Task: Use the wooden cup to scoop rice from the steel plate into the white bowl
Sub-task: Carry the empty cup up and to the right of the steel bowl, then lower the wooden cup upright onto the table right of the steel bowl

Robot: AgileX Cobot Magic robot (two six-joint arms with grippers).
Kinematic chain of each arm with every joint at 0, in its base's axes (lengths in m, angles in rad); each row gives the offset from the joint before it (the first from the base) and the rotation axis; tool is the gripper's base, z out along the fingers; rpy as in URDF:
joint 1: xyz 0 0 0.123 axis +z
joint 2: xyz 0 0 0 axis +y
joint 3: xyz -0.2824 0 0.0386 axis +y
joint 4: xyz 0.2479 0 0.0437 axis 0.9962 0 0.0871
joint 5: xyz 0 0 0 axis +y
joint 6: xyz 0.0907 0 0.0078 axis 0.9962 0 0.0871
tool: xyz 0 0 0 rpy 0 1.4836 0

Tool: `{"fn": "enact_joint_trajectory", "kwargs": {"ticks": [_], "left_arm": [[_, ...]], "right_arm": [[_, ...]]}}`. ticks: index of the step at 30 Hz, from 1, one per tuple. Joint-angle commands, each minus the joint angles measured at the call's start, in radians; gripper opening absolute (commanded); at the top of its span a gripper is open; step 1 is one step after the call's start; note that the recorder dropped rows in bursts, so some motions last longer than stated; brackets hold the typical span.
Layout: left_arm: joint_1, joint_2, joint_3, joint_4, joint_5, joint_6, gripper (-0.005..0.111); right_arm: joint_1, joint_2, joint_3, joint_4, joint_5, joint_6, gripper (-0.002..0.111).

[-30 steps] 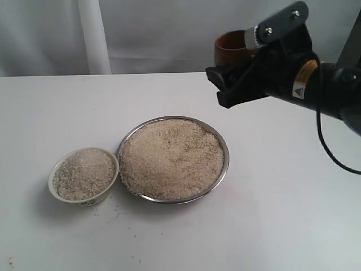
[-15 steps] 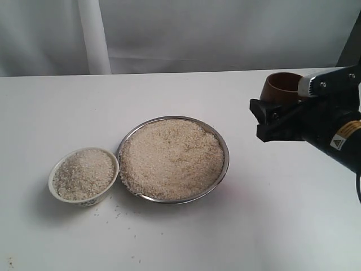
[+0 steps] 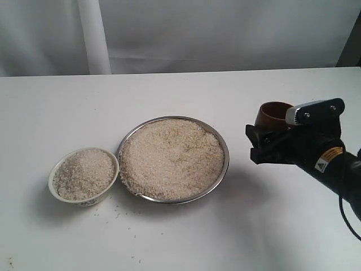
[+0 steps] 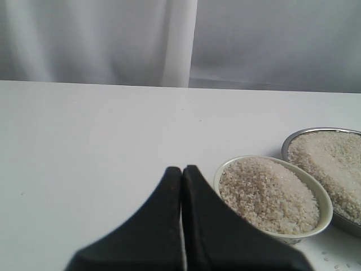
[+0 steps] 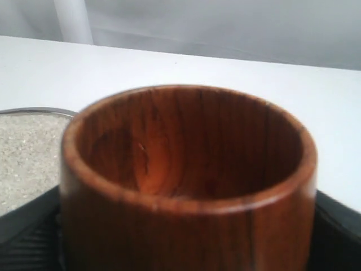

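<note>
The steel plate (image 3: 226, 151) sits mid-table, heaped with rice (image 3: 172, 158). Touching its left side is the white bowl (image 3: 84, 199), also full of rice. My right gripper (image 3: 260, 142) is low over the table just right of the plate, shut on the wooden cup (image 3: 272, 112), which stands upright. In the right wrist view the cup (image 5: 186, 169) looks empty, and the plate's rim (image 5: 34, 111) shows behind it. My left gripper (image 4: 182, 169) is shut on nothing, with the bowl (image 4: 316, 192) and the plate (image 4: 293, 141) beyond it; it is outside the exterior view.
Loose grains (image 3: 118, 214) lie scattered on the white table in front of the bowl and plate. A white curtain and an upright white pole (image 3: 93, 36) stand behind the table's far edge.
The right gripper has carried the cup down and to the right, from above the plate's far right side to a low spot beside the plate. Bowl and plate are unmoved.
</note>
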Motion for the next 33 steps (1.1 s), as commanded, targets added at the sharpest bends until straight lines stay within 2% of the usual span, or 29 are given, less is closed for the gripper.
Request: {"fn": "enact_joint_trajectory", "kwargs": {"ticks": [1,19,33], "left_arm": [[-0.004,-0.003,-0.003,-0.005,-0.005,-0.004,0.0],[-0.004,-0.003,-0.003,-0.005,-0.005,-0.004,0.0],[-0.004,-0.003,-0.003,-0.005,-0.005,-0.001,0.0]], "right_arm": [[-0.007,0.046,0.002,0.013,-0.058,-0.018,0.0],[-0.007,0.169,0.002,0.085,-0.055,-0.1,0.0],[-0.007,0.169,0.002,0.085,0.069,-0.123,0.0]]}}
